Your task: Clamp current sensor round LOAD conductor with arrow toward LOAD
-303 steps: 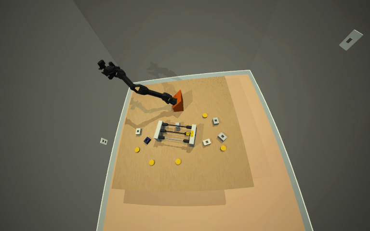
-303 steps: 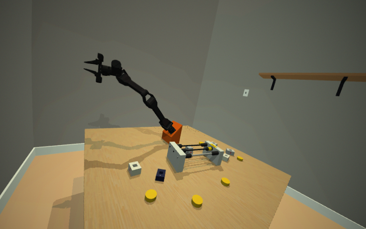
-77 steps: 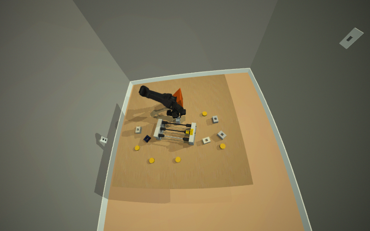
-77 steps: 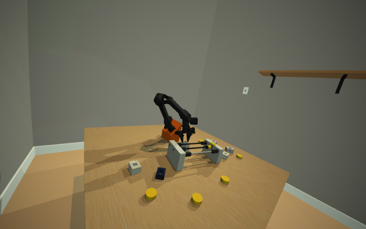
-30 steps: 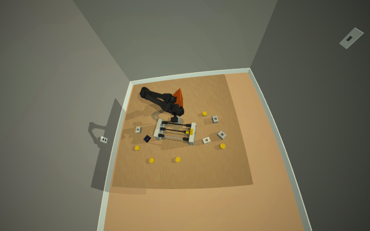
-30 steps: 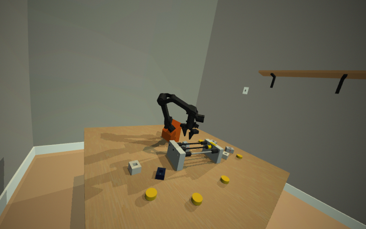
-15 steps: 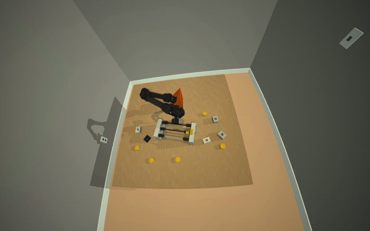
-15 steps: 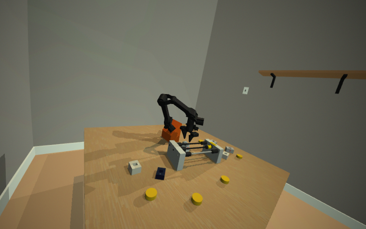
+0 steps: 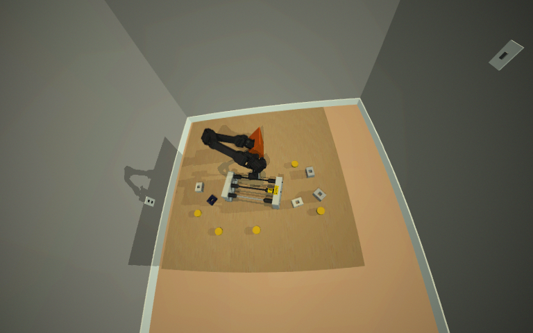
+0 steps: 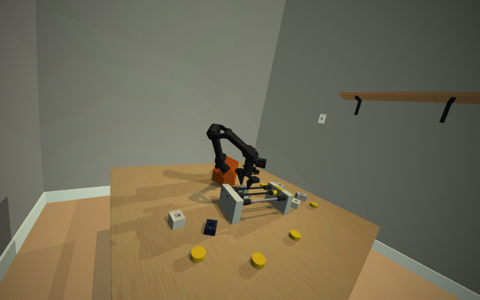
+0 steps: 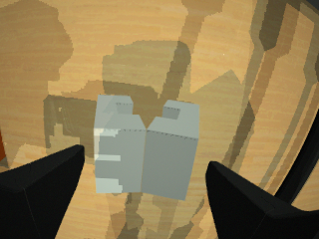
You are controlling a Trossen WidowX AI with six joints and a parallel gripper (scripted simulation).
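Currently: sensor upright and open, fingers parted astride it

Sensor [image 10: 243,190] [image 11: 132,154] stands on the table [image 9: 259,254] [image 10: 152,279] [image 11: 30,115], halves spread in a V above a shared seam; not round any conductor. In the top view it is largely hidden by the arm. Arrow not discernible in the wrist view.

Gripper [image 9: 255,176] [image 10: 245,185] [image 11: 147,162] points down, its fingers released and well parted, holding nothing. In the wrist view one fingertip shows on each side of the sensor, with a visible gap at both.

Just beside the sensor is the rack [image 9: 277,196] [image 10: 231,207]: two pale end blocks joined by three conductors. The middle conductor [image 9: 251,189] [image 10: 255,194] has a yellow collar at one end, near a yellow label [image 9: 276,189] [image 10: 279,188]; lettering too small to read with certainty.

Farther out: four pale holed blocks, one dark blue block [image 9: 212,200] [image 10: 210,227] and five yellow discs, scattered around the rack. Behind it, the black arm [image 9: 225,149] [image 10: 240,143] bends up and over beside an orange block [image 9: 257,141] [image 10: 230,169].
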